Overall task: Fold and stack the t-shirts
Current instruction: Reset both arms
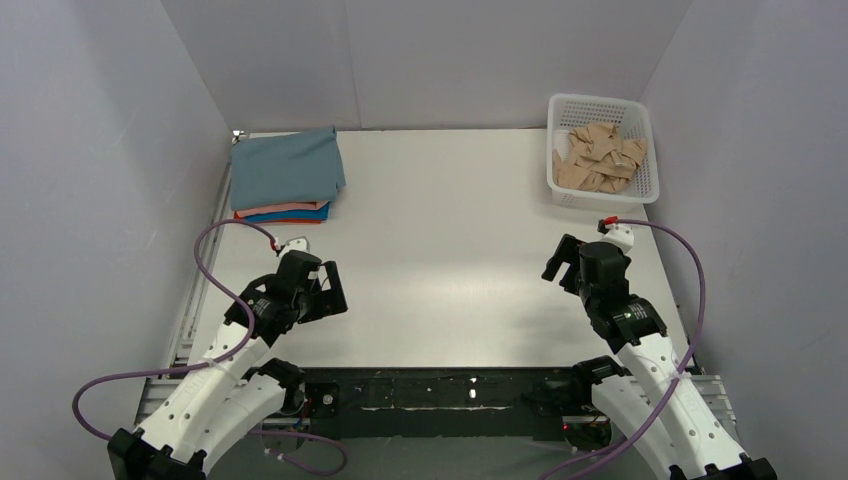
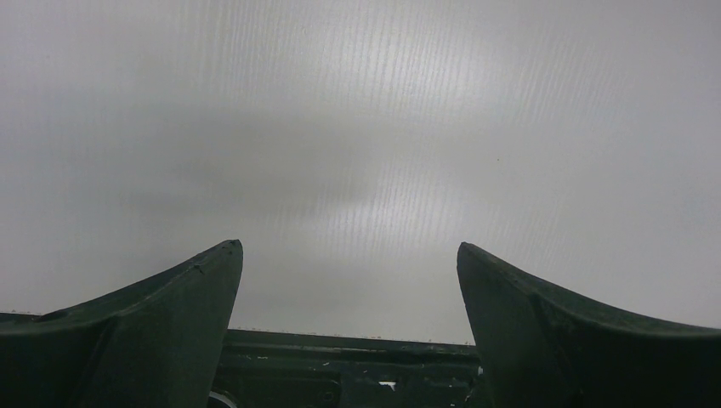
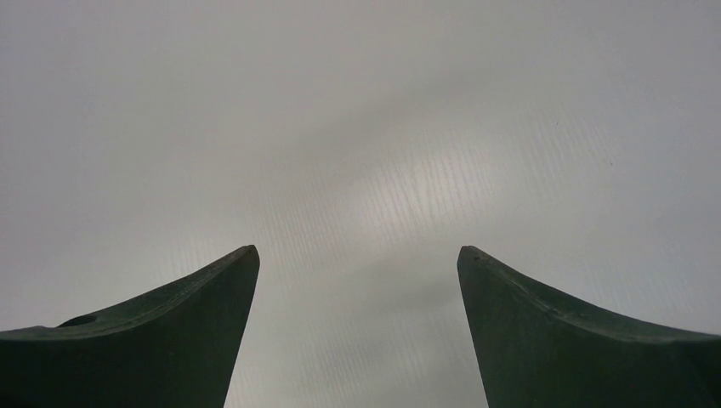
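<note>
A stack of folded t-shirts [image 1: 286,172] lies at the table's far left corner, a dusty grey-blue one on top. Edges of salmon-pink, bright blue and orange-red shirts [image 1: 285,211] show beneath it. My left gripper [image 1: 328,290] hangs open over bare table, well in front of the stack; in the left wrist view the left gripper [image 2: 349,248] has only table between its fingers. On the right side my right gripper [image 1: 558,264] is open too, and in the right wrist view the right gripper [image 3: 358,252] frames nothing but table.
A white mesh basket [image 1: 604,107] with several tan pieces in it stands at the far right corner. White walls close the table [image 1: 450,260] on three sides. A black rail [image 1: 440,392] runs along the near edge between the arm bases.
</note>
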`<state>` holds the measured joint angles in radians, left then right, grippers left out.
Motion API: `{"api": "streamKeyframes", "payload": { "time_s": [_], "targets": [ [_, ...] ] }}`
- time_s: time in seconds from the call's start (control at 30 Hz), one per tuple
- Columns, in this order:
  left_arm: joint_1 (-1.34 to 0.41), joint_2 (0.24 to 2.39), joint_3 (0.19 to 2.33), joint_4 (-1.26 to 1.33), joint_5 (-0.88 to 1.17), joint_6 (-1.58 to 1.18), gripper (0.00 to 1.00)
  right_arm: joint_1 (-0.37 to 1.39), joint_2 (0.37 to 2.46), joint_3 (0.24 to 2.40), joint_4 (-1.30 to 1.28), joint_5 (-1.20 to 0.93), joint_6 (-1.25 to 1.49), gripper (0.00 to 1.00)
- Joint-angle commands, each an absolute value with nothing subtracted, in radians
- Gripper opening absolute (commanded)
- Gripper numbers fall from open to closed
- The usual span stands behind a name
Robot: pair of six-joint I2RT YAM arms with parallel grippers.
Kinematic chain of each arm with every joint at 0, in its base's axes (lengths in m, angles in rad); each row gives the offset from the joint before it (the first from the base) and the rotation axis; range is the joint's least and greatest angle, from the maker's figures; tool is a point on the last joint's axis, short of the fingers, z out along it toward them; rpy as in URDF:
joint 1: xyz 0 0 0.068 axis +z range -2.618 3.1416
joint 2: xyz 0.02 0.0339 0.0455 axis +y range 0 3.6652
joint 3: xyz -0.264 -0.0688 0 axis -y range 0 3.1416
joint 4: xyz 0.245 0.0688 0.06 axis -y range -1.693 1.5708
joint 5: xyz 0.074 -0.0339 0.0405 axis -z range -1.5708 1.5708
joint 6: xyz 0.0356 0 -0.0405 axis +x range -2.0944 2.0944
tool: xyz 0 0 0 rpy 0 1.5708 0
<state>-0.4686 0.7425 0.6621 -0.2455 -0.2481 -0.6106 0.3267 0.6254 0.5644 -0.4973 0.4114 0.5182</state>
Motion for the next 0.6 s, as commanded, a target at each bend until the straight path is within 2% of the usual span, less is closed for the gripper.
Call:
{"api": "streamKeyframes", "payload": {
  "time_s": [0.0, 0.57],
  "targets": [
    [-0.472, 0.743, 0.651, -0.320, -0.273, -0.614, 0.98, 0.322, 0.614, 0.576, -0.465, 0.427, 0.525, 0.95],
    [-0.472, 0.706, 0.648, -0.326, -0.233, -0.629, 0.98, 0.322, 0.582, 0.565, -0.445, 0.421, 0.529, 0.95]
  ]
}}
